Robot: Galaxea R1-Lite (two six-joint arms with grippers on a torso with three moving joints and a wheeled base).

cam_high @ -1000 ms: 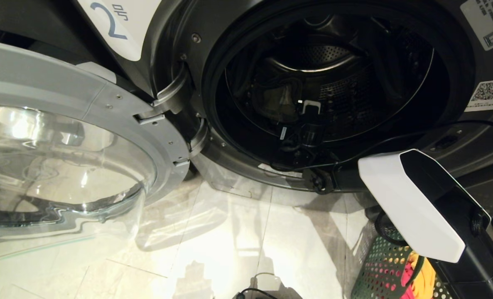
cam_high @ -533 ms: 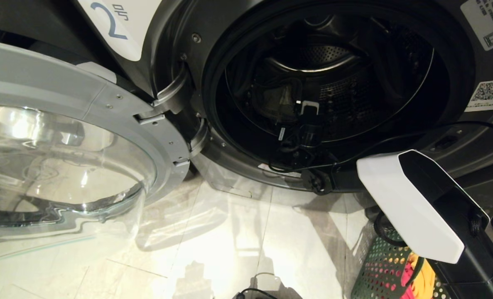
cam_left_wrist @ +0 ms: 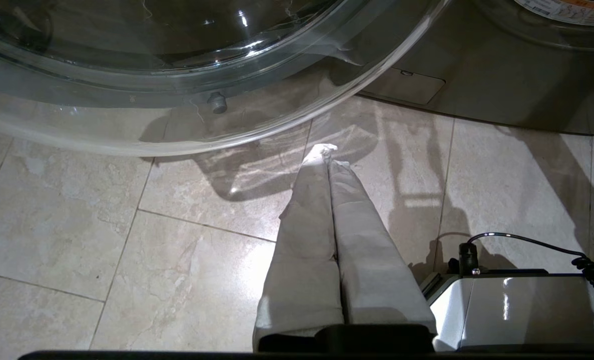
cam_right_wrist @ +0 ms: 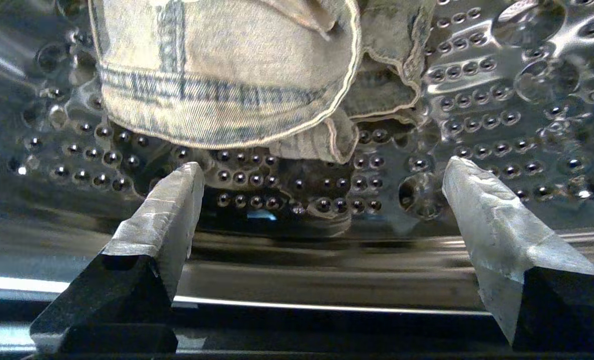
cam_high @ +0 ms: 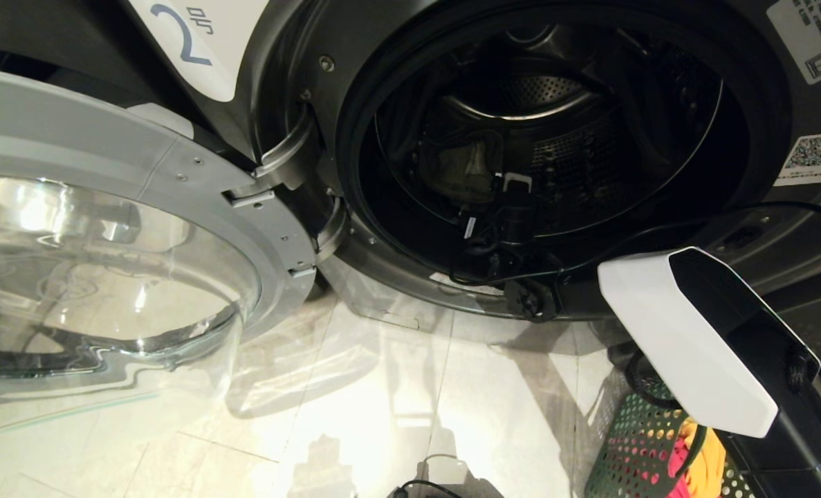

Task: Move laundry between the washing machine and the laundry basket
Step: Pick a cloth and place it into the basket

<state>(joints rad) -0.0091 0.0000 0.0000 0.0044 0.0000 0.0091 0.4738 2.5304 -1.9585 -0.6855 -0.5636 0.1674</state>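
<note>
The faded denim jeans lie crumpled on the perforated steel drum inside the washing machine, the one whose white label bears a numeral 2; in the head view they show as a dull patch deep in the opening. The right claw reaches into the drum with its fingers spread wide and holding nothing, its tips near the hem of the jeans and apart from it. The right arm runs from the lower right up through the door opening, its white-cased forearm angled over the front sill. The glass door stands swung open to the left. The green laundry basket sits on the tiled floor under that arm, with yellow-orange and red garments inside. The left claw hangs pointing at the floor below the open door, fingers pressed together and empty.
</note>
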